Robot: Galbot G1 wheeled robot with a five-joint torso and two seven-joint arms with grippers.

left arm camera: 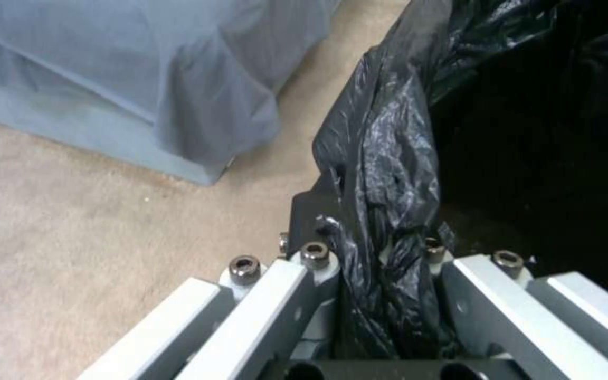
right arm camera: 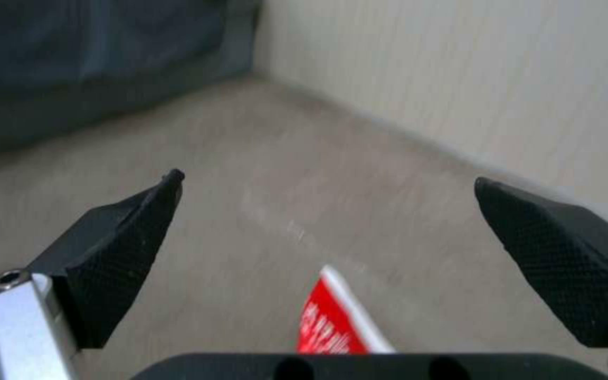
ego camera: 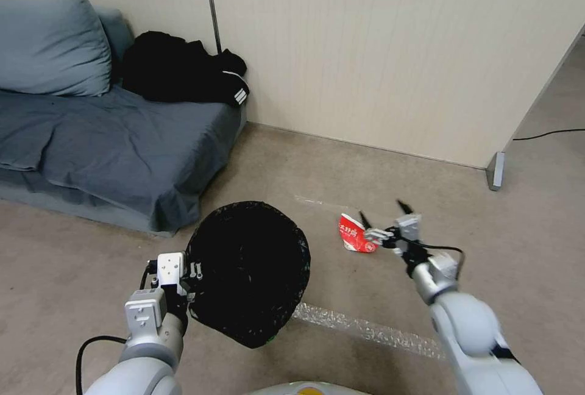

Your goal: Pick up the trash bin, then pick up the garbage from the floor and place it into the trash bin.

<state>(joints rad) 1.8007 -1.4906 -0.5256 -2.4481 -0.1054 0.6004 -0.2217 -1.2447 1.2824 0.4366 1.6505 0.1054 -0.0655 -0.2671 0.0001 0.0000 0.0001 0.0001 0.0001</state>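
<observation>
The trash bin (ego camera: 250, 270), lined with a glossy black bag, hangs above the carpet at lower centre. My left gripper (ego camera: 189, 279) is shut on its rim, with the bag (left arm camera: 381, 221) pinched between the fingers in the left wrist view. A crushed red-and-white paper cup (ego camera: 354, 233), the garbage, lies on the floor right of the bin. My right gripper (ego camera: 384, 213) is open just above and to the right of the cup. In the right wrist view the cup (right arm camera: 335, 316) shows low between the spread black fingertips (right arm camera: 121, 248).
A grey-blue sofa (ego camera: 109, 145) with a black garment (ego camera: 183, 69) stands at the left. A beige partition wall (ego camera: 390, 53) runs behind the cup, its foot (ego camera: 496, 169) at the right. A clear plastic strip (ego camera: 372, 329) lies on the carpet near my base. A cable (ego camera: 548, 134) trails at far right.
</observation>
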